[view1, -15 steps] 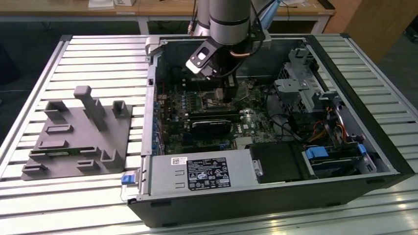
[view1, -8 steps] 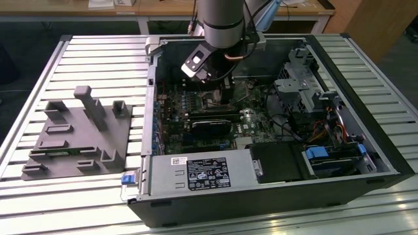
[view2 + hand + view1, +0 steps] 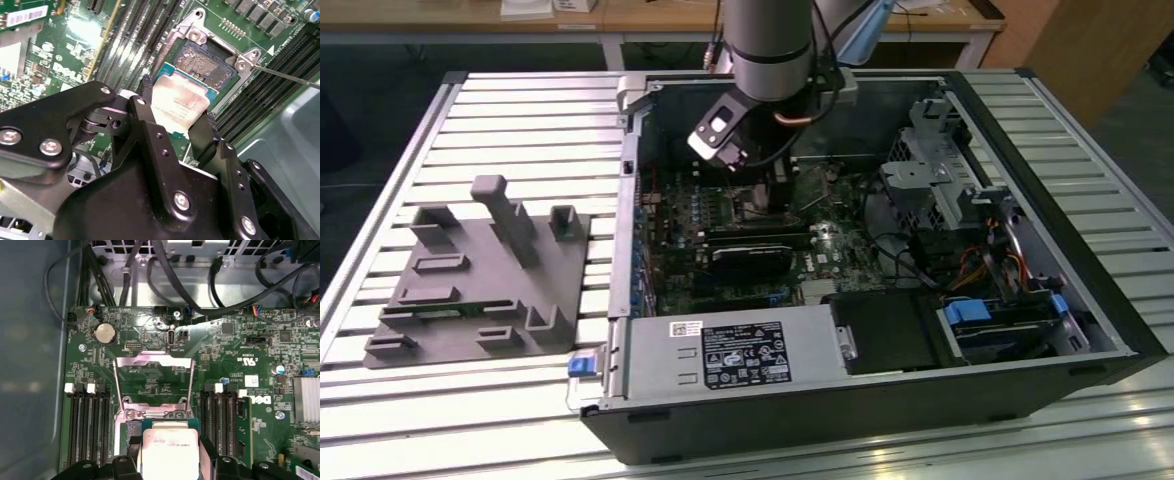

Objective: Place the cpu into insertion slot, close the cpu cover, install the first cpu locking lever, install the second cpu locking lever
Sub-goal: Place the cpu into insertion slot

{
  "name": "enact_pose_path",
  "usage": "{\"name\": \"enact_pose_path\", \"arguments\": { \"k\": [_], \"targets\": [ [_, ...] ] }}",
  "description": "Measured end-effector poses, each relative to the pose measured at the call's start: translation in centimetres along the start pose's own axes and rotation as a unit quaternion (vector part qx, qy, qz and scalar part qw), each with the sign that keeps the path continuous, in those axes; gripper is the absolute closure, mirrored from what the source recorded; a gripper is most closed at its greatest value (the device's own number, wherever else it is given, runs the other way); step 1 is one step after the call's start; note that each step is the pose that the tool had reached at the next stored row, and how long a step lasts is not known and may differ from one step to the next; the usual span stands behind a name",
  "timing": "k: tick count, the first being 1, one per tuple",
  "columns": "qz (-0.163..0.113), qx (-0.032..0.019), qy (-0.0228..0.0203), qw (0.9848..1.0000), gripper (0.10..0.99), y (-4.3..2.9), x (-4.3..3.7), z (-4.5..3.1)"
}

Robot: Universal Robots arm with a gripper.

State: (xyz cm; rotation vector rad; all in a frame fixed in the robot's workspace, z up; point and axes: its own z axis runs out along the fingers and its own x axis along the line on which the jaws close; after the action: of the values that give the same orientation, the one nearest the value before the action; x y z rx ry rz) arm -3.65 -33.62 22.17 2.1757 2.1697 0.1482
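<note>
Gripper point(image 3: 178, 107) clamps the cpu point(image 3: 182, 95) by two opposite edges, with the chip held flat. The insertion slot point(image 3: 207, 62) lies just beyond the fingertips, partly overlapped by the chip, which is judged not yet seated. The cpu cover point(image 3: 152, 360) is hinged open on the slot's far side.

The cpu point(image 3: 181, 100), a flat square with a pale silver top, sat clamped in the gripper point(image 3: 177, 107), overlapping one edge of the insertion slot point(image 3: 207, 62) and apparently not seated. The slot's dark, contact-covered centre lay bare inside its silvery rim. The cpu cover point(image 3: 153, 359), a thin windowed frame, stood swung open beyond the slot.
</note>
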Motion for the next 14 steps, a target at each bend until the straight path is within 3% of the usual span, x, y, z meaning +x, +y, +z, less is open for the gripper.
{"name": "enact_pose_path", "arguments": {
  "k": [14],
  "targets": [
    [0.000, 0.0000, 0.0000, 1.0000, 0.545, -0.82, 0.64, 1.01]
  ]
}}
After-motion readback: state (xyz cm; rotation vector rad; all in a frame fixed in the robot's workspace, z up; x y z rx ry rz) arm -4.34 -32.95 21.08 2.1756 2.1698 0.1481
